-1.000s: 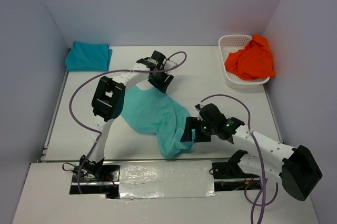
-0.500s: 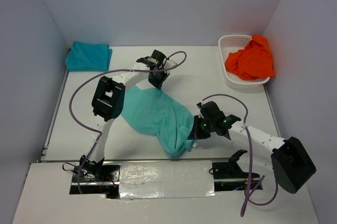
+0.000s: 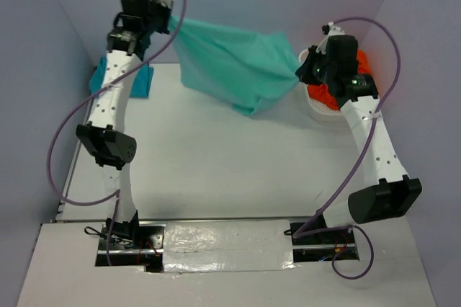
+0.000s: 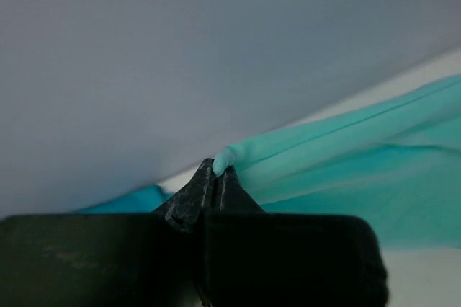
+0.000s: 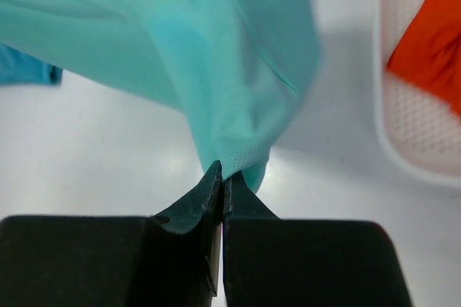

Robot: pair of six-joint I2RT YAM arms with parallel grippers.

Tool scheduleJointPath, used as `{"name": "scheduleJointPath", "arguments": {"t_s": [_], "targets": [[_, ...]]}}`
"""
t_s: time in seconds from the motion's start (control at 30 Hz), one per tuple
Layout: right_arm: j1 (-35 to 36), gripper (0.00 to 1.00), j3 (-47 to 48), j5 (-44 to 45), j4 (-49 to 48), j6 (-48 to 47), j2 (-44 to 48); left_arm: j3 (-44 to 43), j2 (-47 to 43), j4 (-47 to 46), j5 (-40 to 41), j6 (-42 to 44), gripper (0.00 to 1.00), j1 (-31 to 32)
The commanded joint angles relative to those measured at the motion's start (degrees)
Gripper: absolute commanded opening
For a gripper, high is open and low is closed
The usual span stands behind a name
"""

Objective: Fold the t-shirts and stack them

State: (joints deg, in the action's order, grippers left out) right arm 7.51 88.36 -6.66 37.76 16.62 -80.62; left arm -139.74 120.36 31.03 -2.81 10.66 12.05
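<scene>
Both arms stand extended high, wrists up near 12 o'clock. The left end effector and right end effector each pinch an edge of the mint shirt, which hangs spread between them above the tabletop. The teal shirt lies at 10 o'clock, and the orange shirt sits in the basket at 2 o'clock.

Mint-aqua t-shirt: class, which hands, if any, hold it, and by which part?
Left hand and right hand each pinch the mint-aqua t-shirt at opposite ends.

The left hand pinches a fold of the mint shirt, jaws closed. A grey wall stands behind
</scene>
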Motion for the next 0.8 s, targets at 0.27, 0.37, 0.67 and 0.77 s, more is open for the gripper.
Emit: {"name": "scheduleJointPath", "arguments": {"t_s": [0.27,0.37,0.67,0.77], "targets": [[3.0,0.0,-21.8,6.9,-2.1,-4.9,13.6,32.1,-22.5,3.4,-8.9,8.6,0.0,-3.4],[9.2,0.03,-35.7,7.0,-8.5,-1.1,14.3,51.9,-28.5,2.4,-10.9,11.3,0.0,-3.4],[13.3,0.9,-57.5,2.3,-8.8,16.4,23.3,89.4,-37.3,-2.5,-8.7,17.6,0.0,-0.5],[13.3,0.93,-53.0,6.0,-5.8,17.0,32.2,91.0,-37.4,-1.9,-8.4,17.0,0.0,0.2]]}}
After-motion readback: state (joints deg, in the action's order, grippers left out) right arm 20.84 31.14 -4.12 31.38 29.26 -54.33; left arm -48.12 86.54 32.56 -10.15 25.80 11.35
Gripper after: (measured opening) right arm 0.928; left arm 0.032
